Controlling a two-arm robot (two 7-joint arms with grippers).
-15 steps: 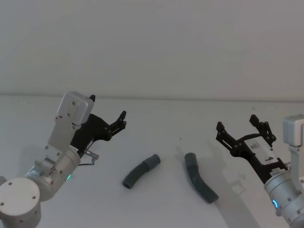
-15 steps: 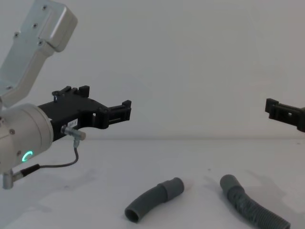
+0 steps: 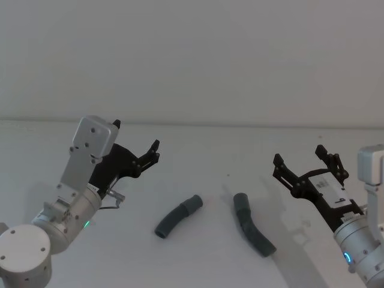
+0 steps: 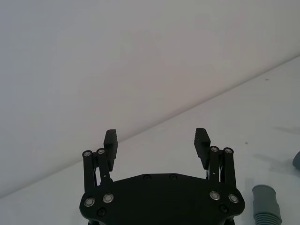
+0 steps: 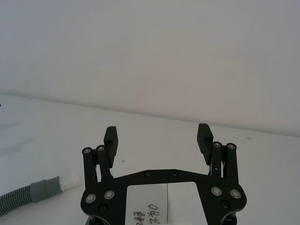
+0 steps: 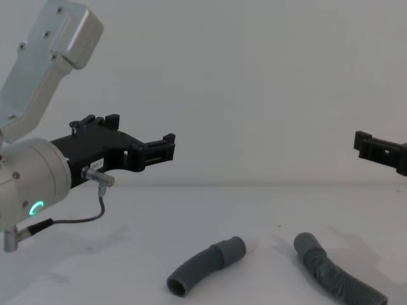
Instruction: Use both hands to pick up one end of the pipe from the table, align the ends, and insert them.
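Two dark grey pipe pieces lie on the white table (image 3: 210, 150). The short curved piece (image 3: 178, 216) (image 6: 206, 265) lies left of the longer corrugated piece (image 3: 252, 232) (image 6: 337, 279), and their cuffed ends face each other across a gap. My left gripper (image 3: 137, 134) (image 6: 141, 130) (image 4: 156, 136) hovers open above the table, up and left of the short piece, holding nothing. The short piece's cuff (image 4: 266, 201) shows beside it in the left wrist view. My right gripper (image 3: 299, 155) (image 6: 375, 147) (image 5: 157, 132) hangs open and empty to the right of the longer piece; the short piece's cuff has a whitish tip (image 5: 71, 181).
A pale grey wall (image 3: 192, 60) rises behind the table's far edge. A thin grey cable (image 6: 95, 213) loops under the left wrist, near its green ring light (image 6: 37, 207).
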